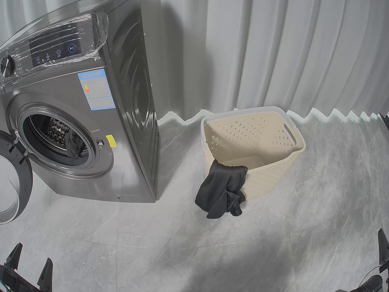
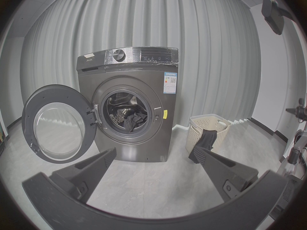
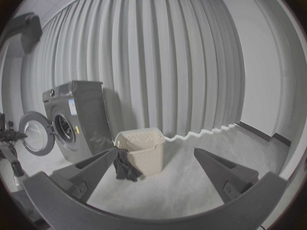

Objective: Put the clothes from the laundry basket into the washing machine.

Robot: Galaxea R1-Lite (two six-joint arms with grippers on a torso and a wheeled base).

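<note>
While one black garment (image 1: 222, 189) hangs off the laundry basket (image 1: 247, 111), nothing is gripped yet.
Head view: draped over near rim, long axis down the wall to floor (image 1: 243, 244), prob. an easy pinch. L wrist: left gripper (image 2: 153, 150) wide; washing machine (image 2: 134, 150) door (image 2: 57, 123) open for loading. R wrist: right gripper (image 3: 154, 150) wide, basket ahead.

What the surfaces look like from my arms

The washer (image 1: 129, 82) is brushed grey metal with a satin sheen. Wrinkled glossy film (image 1: 60, 41) wraps its panel, and its door (image 2: 59, 125) is clear glass in a matt plastic ring. The drum (image 1: 56, 132) is dimpled metal. The basket (image 1: 271, 175) is cream plastic, matt and perforated. The garment (image 1: 222, 189) is limp black cloth, faintly shiny. The floor (image 1: 283, 232) is smooth stone-look tile, and the curtain (image 1: 263, 41) is matt white cloth. My left gripper (image 2: 153, 152) and right gripper (image 3: 154, 150) are dark matt plastic with ribbed pads (image 2: 200, 155)
</note>
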